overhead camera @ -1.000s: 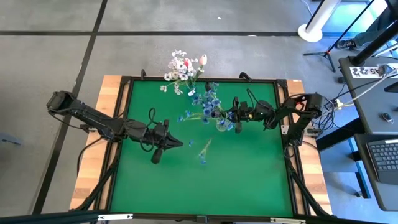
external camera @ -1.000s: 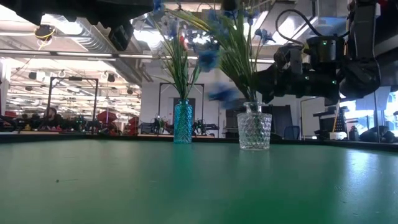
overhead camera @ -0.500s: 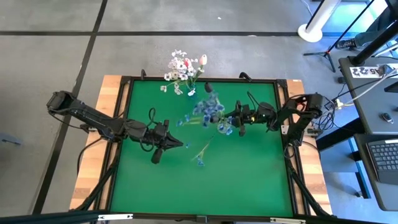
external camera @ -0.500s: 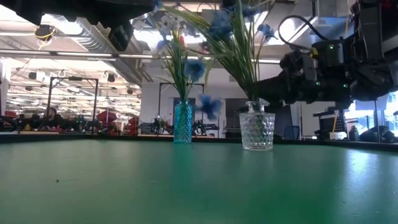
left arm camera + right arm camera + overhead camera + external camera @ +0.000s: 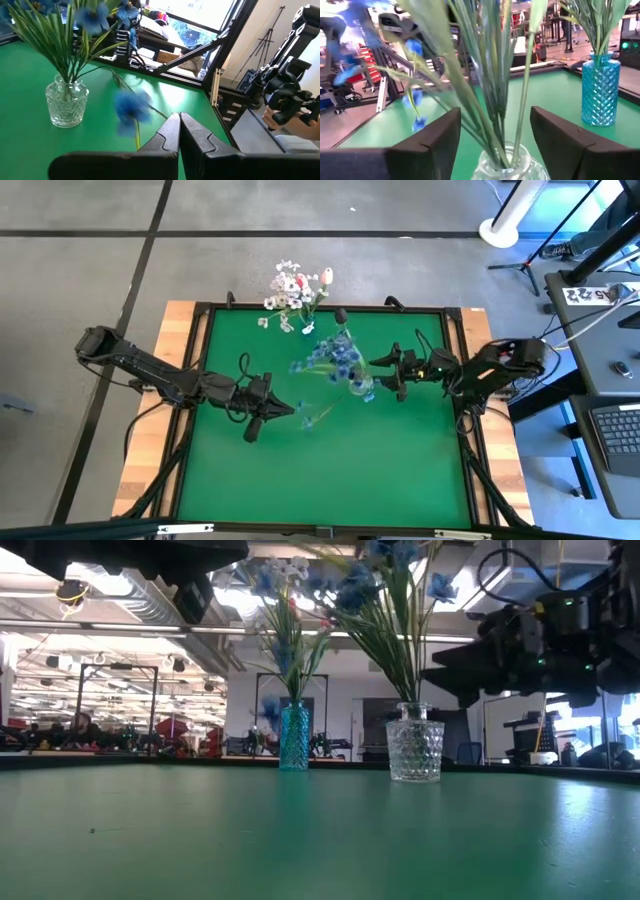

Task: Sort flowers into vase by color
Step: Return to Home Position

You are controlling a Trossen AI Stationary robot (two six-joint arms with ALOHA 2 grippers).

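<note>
A clear glass vase point(image 5: 413, 745) stands on the green table and holds blue flowers point(image 5: 335, 360) on green stems. One long blue spray point(image 5: 315, 415) droops out of it toward my left gripper point(image 5: 285, 411) and shows blurred in the left wrist view point(image 5: 131, 107). That gripper hovers shut at mid-table with nothing seen between its fingers. My right gripper point(image 5: 388, 377) is open just right of the clear vase point(image 5: 505, 162). Its fingers stand just short of the stems point(image 5: 492, 100) and touch nothing. A blue glass vase point(image 5: 294, 735) at the far edge holds white flowers point(image 5: 293, 288).
A black frame point(image 5: 455, 360) rims the green table. The near half of the mat point(image 5: 320, 480) is bare. A pink bud point(image 5: 327, 276) stands among the white flowers. Beyond the right edge are a desk with a keyboard point(image 5: 615, 435) and cables.
My right gripper has opened, let go of the blue flower stems and drawn back toward the table's right edge. The released blue flowers have shifted slightly to the right in the clear vase, and the drooping spray is still swaying.
</note>
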